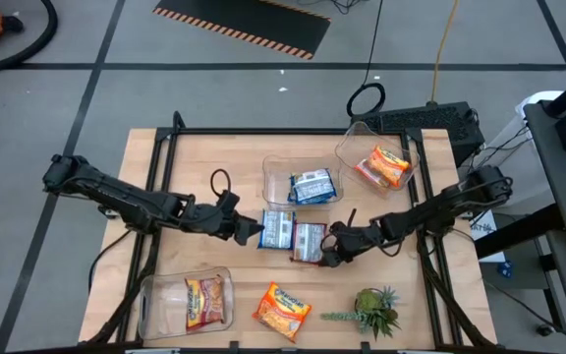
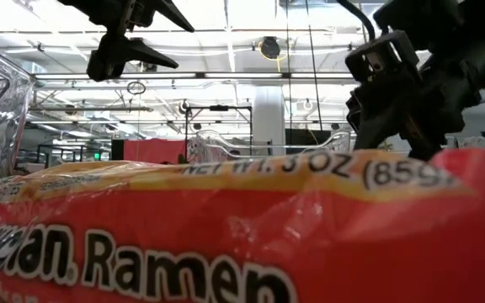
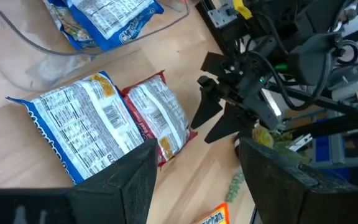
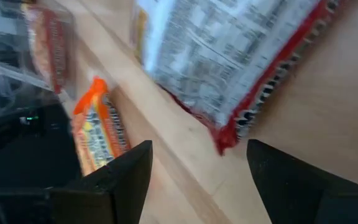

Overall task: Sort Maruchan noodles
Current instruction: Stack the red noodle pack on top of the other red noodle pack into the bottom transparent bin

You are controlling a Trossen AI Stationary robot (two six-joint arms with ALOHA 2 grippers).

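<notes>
Two loose Maruchan packets lie flat side by side at mid-table: a blue one (image 1: 277,229) (image 3: 79,127) and a dark red one (image 1: 309,242) (image 3: 161,118). An orange packet (image 1: 283,310) (image 2: 226,227) lies near the front edge. My left gripper (image 1: 255,228) (image 3: 197,180) hovers open just left of the blue packet, well above the table. My right gripper (image 1: 325,250) (image 3: 209,111) is open and low at the red packet's right edge. In the right wrist view the red packet's corner (image 4: 225,140) lies just ahead of my right gripper (image 4: 201,171). Neither gripper holds anything.
Three clear bins stand on the table. The middle back bin (image 1: 275,169) holds two blue packets, the back right bin (image 1: 354,146) an orange one, and the front left bin (image 1: 153,295) a red-orange one. A small green plant (image 1: 373,311) stands at the front right.
</notes>
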